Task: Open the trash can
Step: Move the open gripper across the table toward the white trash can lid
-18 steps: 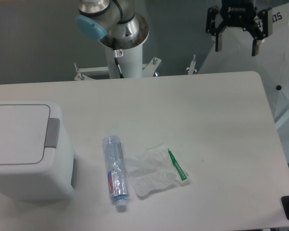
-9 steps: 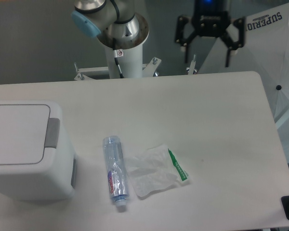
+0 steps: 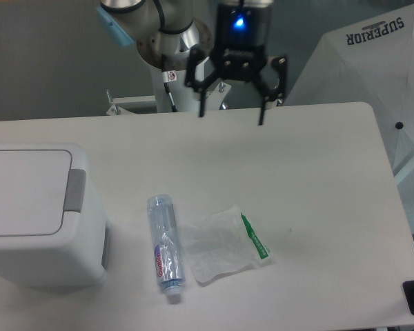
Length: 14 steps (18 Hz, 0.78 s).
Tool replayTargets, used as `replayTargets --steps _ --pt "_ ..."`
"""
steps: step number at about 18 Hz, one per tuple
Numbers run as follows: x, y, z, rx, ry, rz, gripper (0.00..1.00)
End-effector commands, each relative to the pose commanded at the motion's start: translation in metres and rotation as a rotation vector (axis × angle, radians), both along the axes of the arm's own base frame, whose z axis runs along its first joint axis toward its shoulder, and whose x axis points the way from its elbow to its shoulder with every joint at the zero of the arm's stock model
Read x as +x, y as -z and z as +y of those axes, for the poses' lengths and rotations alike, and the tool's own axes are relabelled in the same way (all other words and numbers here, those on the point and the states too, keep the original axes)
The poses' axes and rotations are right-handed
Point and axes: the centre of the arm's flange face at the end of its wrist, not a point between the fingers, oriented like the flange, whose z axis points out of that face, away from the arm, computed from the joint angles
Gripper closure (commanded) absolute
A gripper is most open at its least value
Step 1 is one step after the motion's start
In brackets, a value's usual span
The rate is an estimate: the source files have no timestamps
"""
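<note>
My gripper (image 3: pixel 232 116) has swung left along the far edge, jaws spread, empty. Trash can (image 3: pixel 41 217) sits near-left on the tabletop, lid shut; grey tab (image 3: pixel 74 189) untouched.

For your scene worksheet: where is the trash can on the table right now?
The trash can sits at the table's left edge in the camera view, lid shut, its grey tab facing the plastic bottle lying just to its right.

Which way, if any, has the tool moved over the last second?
Yes: the tool moved left, toward the trash can, from beyond the table's right corner.
</note>
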Motion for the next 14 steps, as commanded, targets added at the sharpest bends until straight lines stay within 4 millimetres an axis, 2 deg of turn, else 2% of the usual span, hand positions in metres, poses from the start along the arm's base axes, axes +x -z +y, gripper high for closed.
replayTargets --steps 4,8,14 --pt "0.017 0.011 0.027 0.035 -0.063 -0.093 0.0" --pt "0.042 0.031 0.059 0.017 -0.007 -0.124 0.0" --pt "0.059 0.056 0.092 0.014 0.015 -0.159 0.0"
